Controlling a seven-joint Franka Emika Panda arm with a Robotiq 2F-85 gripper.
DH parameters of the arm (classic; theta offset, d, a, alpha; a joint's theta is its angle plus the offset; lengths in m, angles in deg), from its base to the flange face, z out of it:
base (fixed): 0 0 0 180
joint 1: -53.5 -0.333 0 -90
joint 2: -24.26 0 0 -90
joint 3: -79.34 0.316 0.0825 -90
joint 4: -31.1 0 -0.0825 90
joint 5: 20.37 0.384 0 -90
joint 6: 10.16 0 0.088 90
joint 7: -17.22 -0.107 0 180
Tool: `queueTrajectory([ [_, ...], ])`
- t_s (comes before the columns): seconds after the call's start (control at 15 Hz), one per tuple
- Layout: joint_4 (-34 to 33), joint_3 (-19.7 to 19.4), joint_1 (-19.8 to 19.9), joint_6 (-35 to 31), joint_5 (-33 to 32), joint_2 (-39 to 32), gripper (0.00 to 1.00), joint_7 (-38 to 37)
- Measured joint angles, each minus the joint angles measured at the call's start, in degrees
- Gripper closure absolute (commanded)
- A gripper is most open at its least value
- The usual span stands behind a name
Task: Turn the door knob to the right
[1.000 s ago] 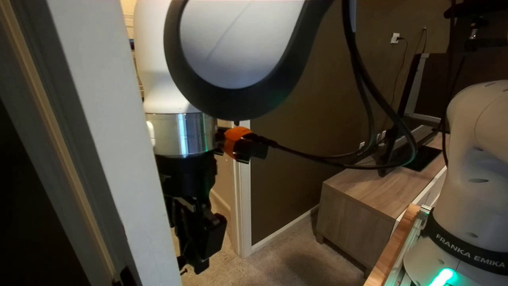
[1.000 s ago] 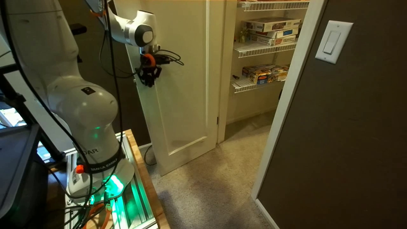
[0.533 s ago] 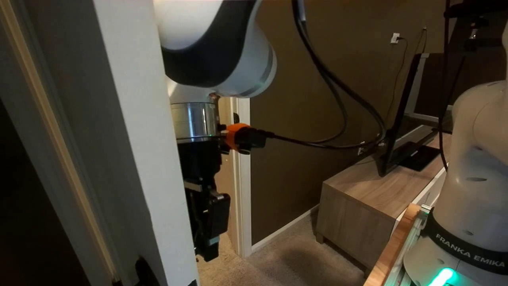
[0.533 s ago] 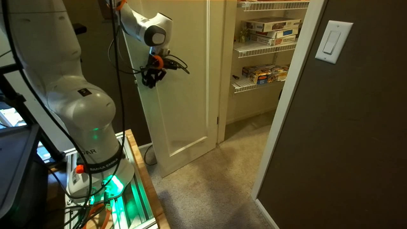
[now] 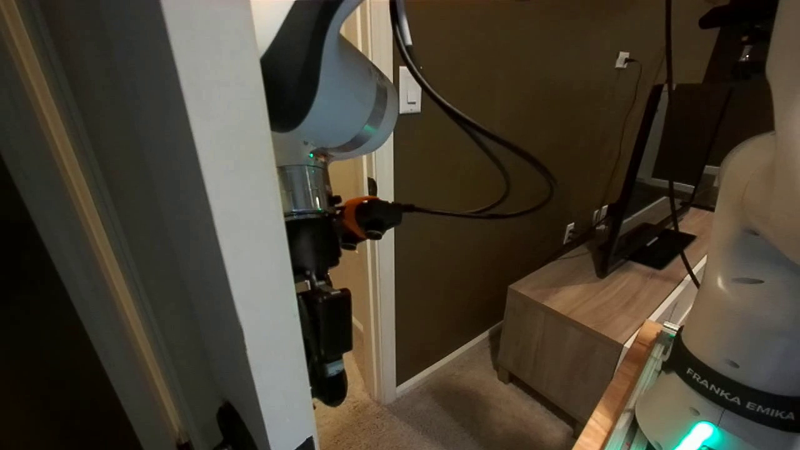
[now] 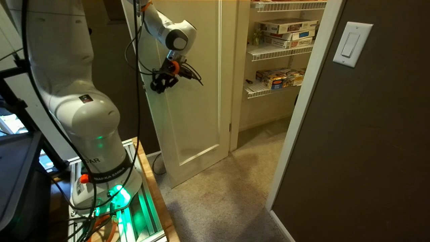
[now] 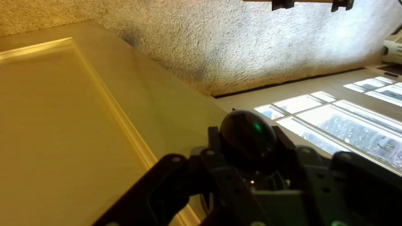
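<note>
Fingers [image 7: 214, 138] either side of the door knob [image 7: 247, 141] — apparently in contact.

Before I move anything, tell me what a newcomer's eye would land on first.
Probably the green glow at the robot's base, low in both exterior views. Next, in the wrist view, the dark round knob between the fingers of the hand, near the edge of the door; bright windowpanes show at right.
</note>
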Motion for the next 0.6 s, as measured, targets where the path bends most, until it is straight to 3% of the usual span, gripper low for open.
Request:
queueTrajectory([
  [0.6,-5.69,0.00,2.83,8.31,3.18,-6.59,0.83,-0.40],
])
